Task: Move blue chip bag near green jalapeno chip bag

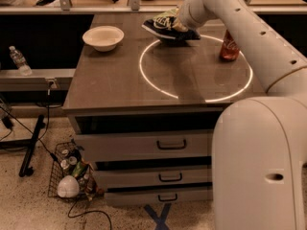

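Observation:
The blue chip bag (169, 31) is a dark crinkled bag at the far middle of the table, over and behind the back rim of the lit ring. A light green crinkled patch, the green jalapeno chip bag (164, 17), shows right behind and against it; I cannot tell where one bag ends and the other begins. My gripper (181, 22) is at the end of the white arm, which reaches in from the right. It sits right on the bags' right end and is mostly hidden against them.
A white bowl (103, 36) stands at the far left of the table (120, 80). A red soda can (230, 46) stands at the right, beside the arm. A glowing ring (158, 85) marks the tabletop. Drawers are below, and a wire basket (72, 174) is on the floor.

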